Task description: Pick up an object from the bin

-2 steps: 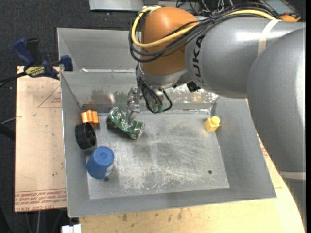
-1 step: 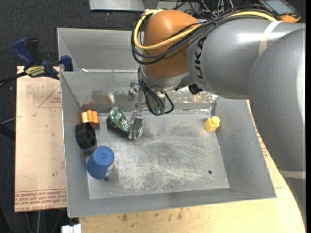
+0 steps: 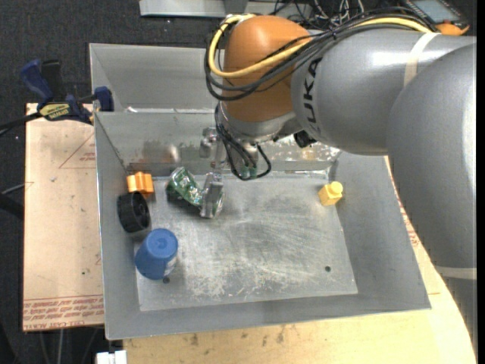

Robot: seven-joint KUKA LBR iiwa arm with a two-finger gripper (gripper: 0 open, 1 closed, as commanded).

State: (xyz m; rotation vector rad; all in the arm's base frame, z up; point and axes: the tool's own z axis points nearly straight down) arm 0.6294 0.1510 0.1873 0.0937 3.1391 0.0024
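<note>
I'm watching the gripper [image 3: 211, 201] hovering right beside a green crumpled packet [image 3: 182, 186], and I can't tell its grip. An orange piece [image 3: 140, 182], a black wheel [image 3: 134, 212] and a blue cap [image 3: 157, 252] are lying further left. The arm [image 3: 364, 89] is showing "UKA".

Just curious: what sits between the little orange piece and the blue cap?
A black wheel, between the orange piece and blue cap, in the camera view.

Arm: the grey arm [image 3: 379, 89] reached in from the right edge, across the upper right of the frame.
Wrist: orange cover [image 3: 261, 59] at upper centre, looped by yellow and black cables [image 3: 214, 67].
Gripper: the gripper [image 3: 213, 199] pointed down, left of centre.
</note>
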